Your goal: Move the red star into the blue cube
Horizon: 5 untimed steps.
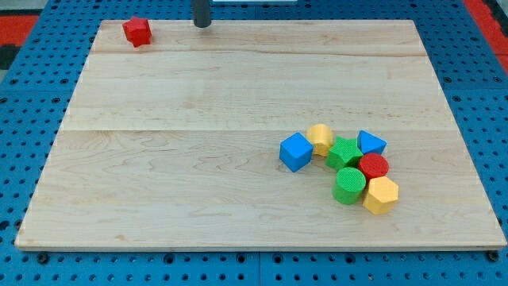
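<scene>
The red star [136,31] lies at the board's top left corner. The blue cube [296,151] sits right of centre, at the left end of a cluster of blocks. My tip [202,24] is at the view's top edge, to the right of the red star with a clear gap between them, and far above and left of the blue cube.
Packed to the right of the blue cube are a yellow block [321,137], a green star [344,152], a blue triangular block [371,144], a red cylinder [374,167], a green cylinder [349,185] and a yellow hexagon [382,195]. The wooden board [159,159] lies on a blue pegboard.
</scene>
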Tool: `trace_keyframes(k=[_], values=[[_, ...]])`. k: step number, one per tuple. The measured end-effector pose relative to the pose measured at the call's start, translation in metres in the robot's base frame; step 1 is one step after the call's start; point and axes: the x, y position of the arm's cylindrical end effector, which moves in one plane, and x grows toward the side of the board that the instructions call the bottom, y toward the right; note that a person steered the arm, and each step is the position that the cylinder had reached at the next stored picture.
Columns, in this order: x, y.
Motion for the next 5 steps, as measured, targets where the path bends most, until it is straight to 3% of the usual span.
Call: trace_keyframes(k=[2,4,5], values=[[0.0,-0.031],[0.0,-0.126],[0.075,-0.154]])
